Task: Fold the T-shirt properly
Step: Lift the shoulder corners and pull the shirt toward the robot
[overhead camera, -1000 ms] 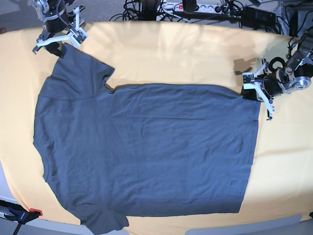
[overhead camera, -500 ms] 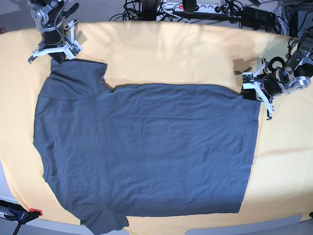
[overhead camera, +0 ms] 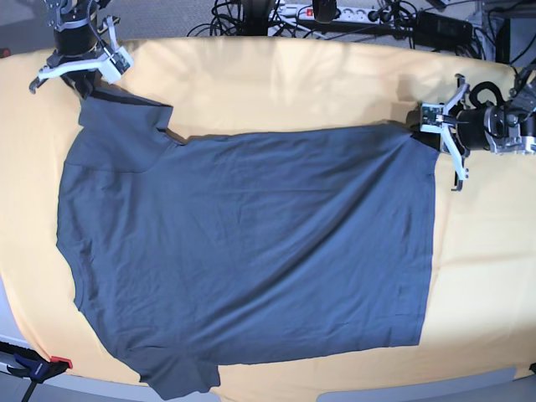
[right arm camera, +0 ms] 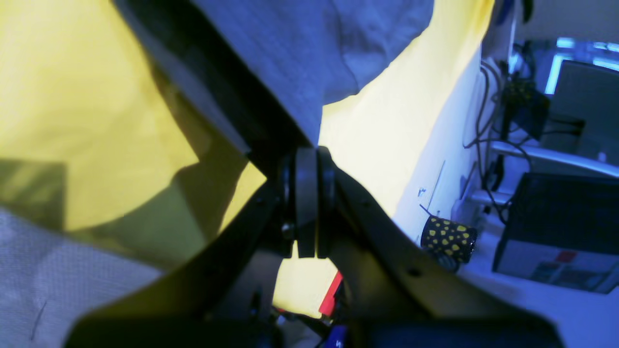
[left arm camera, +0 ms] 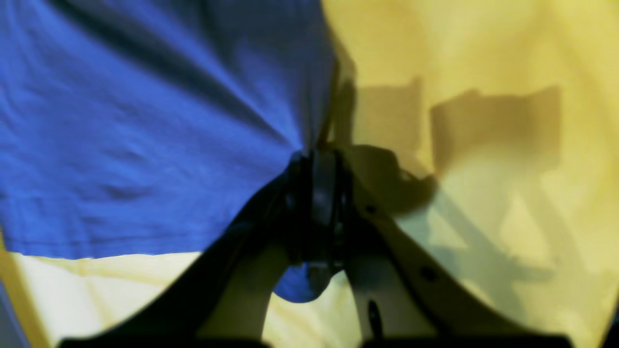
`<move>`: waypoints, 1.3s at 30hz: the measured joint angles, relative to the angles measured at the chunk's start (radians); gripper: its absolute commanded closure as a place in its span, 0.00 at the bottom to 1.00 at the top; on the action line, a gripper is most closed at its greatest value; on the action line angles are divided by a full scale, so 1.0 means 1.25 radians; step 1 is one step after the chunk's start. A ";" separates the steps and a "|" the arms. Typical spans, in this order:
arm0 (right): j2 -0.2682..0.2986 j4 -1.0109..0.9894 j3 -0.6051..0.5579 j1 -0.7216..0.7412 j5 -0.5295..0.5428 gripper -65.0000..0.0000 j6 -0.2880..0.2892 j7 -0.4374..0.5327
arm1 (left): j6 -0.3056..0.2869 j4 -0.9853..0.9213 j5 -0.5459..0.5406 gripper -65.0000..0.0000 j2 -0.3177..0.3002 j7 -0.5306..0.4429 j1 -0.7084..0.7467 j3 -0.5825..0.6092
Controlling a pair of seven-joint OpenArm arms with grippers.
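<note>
The T-shirt [overhead camera: 243, 251] lies spread across the yellow cloth [overhead camera: 285, 84]. At two o'clock the left gripper [overhead camera: 429, 130] pinches its hem corner; at eleven the right gripper [overhead camera: 84, 79] clamps a sleeve.

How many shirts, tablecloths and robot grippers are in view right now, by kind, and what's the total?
T-shirt: 1
Yellow tablecloth: 1
Robot grippers: 2, left gripper and right gripper
Total: 4
</note>
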 measured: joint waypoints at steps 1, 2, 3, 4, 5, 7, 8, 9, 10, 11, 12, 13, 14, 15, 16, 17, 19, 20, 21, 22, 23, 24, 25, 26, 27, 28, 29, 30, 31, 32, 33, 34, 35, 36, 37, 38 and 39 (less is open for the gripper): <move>-0.001 0.010 0.000 -0.022 0.001 1.00 0.001 -0.004 | -0.001 0.016 -0.013 1.00 -0.015 0.000 0.000 0.000; -0.002 0.019 0.000 -0.043 0.002 1.00 0.003 -0.010 | -0.001 0.032 -0.021 1.00 -0.027 0.000 0.000 0.000; -0.002 0.025 0.000 -0.063 0.002 1.00 0.002 -0.013 | 0.000 0.050 -0.035 1.00 -0.042 0.002 0.006 0.000; -0.001 0.027 0.000 -0.081 -0.001 1.00 -0.002 -0.009 | -0.001 0.068 -0.036 1.00 -0.058 -0.002 0.013 0.000; -0.001 0.027 0.000 -0.096 0.001 1.00 -0.002 -0.012 | -0.001 0.086 -0.035 1.00 -0.074 -0.001 0.017 0.000; -0.001 0.027 0.000 -0.130 0.001 1.00 -0.016 -0.030 | -0.004 0.119 -0.035 1.00 -0.101 0.003 0.027 0.000; -0.001 0.026 0.000 -0.146 0.001 1.00 -0.026 -0.042 | -0.004 0.135 -0.036 1.00 -0.110 0.001 0.029 0.000; -0.001 0.026 0.000 -0.159 0.001 1.00 -0.033 -0.051 | -0.004 0.148 -0.036 1.00 -0.118 0.001 0.031 0.000; -0.001 0.027 0.000 -0.173 0.000 1.00 -0.038 -0.055 | -0.004 0.160 -0.036 1.00 -0.125 0.000 0.035 0.000; 0.000 0.027 0.000 -0.189 0.001 1.00 -0.044 -0.057 | -0.004 0.168 -0.036 1.00 -0.128 0.001 0.038 0.000; 0.002 0.027 0.000 -0.206 0.000 1.00 -0.045 -0.057 | -0.004 0.175 -0.036 1.00 -0.132 0.001 0.040 0.000; 0.001 0.027 0.001 -0.225 -0.009 1.00 -0.047 -0.057 | -0.004 0.181 -0.036 1.00 -0.135 0.001 0.040 0.000; 0.001 0.027 0.001 -0.243 -0.024 1.00 -0.049 -0.057 | -0.004 0.186 -0.036 1.00 -0.136 0.001 0.040 0.000; 0.001 0.027 0.001 -0.262 -0.041 1.00 -0.060 -0.060 | -0.004 0.189 -0.036 1.00 -0.136 0.001 0.040 0.000; 0.001 0.027 0.001 -0.278 -0.061 1.00 -0.070 -0.069 | -0.004 0.190 -0.036 1.00 -0.136 0.000 0.040 0.000; 0.001 0.027 0.001 -0.294 -0.081 1.00 -0.077 -0.074 | -0.004 0.190 -0.036 1.00 -0.136 0.001 0.040 0.000; 0.000 0.027 0.001 -0.302 -0.085 1.00 -0.082 -0.083 | -0.004 0.189 -0.036 1.00 -0.136 0.001 0.040 0.000; 0.000 0.027 0.001 -0.302 -0.088 1.00 -0.083 -0.083 | -0.004 0.189 -0.036 1.00 -0.136 0.001 0.040 0.000; 0.001 0.027 0.001 -0.302 -0.096 1.00 -0.086 -0.083 | -0.004 0.189 -0.036 1.00 -0.136 0.001 0.040 0.000; 0.001 0.027 0.001 -0.302 -0.098 1.00 -0.094 -0.084 | -0.004 0.189 -0.036 1.00 -0.136 0.001 0.040 0.000; 0.000 0.027 0.001 -0.300 -0.097 1.00 -0.094 -0.091 | -0.004 0.191 -0.036 1.00 -0.137 0.001 0.040 0.000; -0.004 0.027 0.001 -0.300 -0.098 1.00 -0.093 -0.096 | -0.004 0.194 -0.036 1.00 -0.137 0.001 0.040 0.000; -0.009 0.027 0.001 -0.301 -0.098 1.00 -0.093 -0.099 | -0.004 0.197 -0.036 1.00 -0.137 0.001 0.040 0.000; -0.013 0.027 0.001 -0.300 -0.098 1.00 -0.094 -0.099 | -0.004 0.202 -0.036 1.00 -0.137 0.001 0.040 0.000; -0.016 0.027 0.001 -0.300 -0.097 1.00 -0.093 -0.096 | -0.004 0.209 -0.036 1.00 -0.140 0.001 0.040 0.000; -0.016 0.027 0.001 -0.301 -0.097 1.00 -0.090 -0.095 | -0.004 0.218 -0.039 1.00 -0.149 0.001 0.040 0.000; -0.015 0.027 0.001 -0.301 -0.098 1.00 -0.091 -0.091 | -0.004 0.227 -0.046 1.00 -0.163 0.001 0.041 0.000; -0.015 0.027 0.001 -0.301 -0.117 1.00 -0.091 -0.082 | -0.004 0.235 -0.052 1.00 -0.181 0.001 0.041 0.000; -0.015 0.027 0.001 -0.301 -0.142 1.00 -0.092 -0.065 | -0.004 0.243 -0.051 1.00 -0.198 0.002 0.040 0.000; -0.015 0.027 0.001 -0.301 -0.169 1.00 -0.090 -0.045 | -0.004 0.249 -0.054 1.00 -0.212 0.012 0.040 0.000; -0.015 0.027 0.001 -0.301 -0.197 1.00 -0.092 -0.031 | -0.004 0.257 -0.054 1.00 -0.222 0.037 0.040 0.000; -0.015 0.027 0.003 -0.301 -0.214 1.00 -0.091 -0.023 | -0.004 0.263 -0.053 1.00 -0.226 0.063 0.040 0.000; -0.015 0.027 0.009 -0.301 -0.214 1.00 -0.090 -0.023 | -0.004 0.266 -0.054 1.00 -0.227 0.080 0.040 0.000; -0.015 0.027 0.017 -0.298 -0.213 1.00 -0.087 -0.022 | -0.004 0.268 -0.058 1.00 -0.227 0.097 0.040 0.000; -0.013 0.026 0.028 -0.282 -0.207 1.00 -0.085 -0.013 | -0.004 0.268 -0.060 1.00 -0.227 0.101 0.040 0.000; -0.013 0.026 0.044 -0.257 -0.195 1.00 -0.080 -0.010 | -0.004 0.269 -0.062 1.00 -0.227 0.100 0.040 0.000; -0.012 0.026 0.067 -0.228 -0.188 1.00 -0.069 0.002 | -0.004 0.269 -0.066 1.00 -0.227 0.101 0.040 0.000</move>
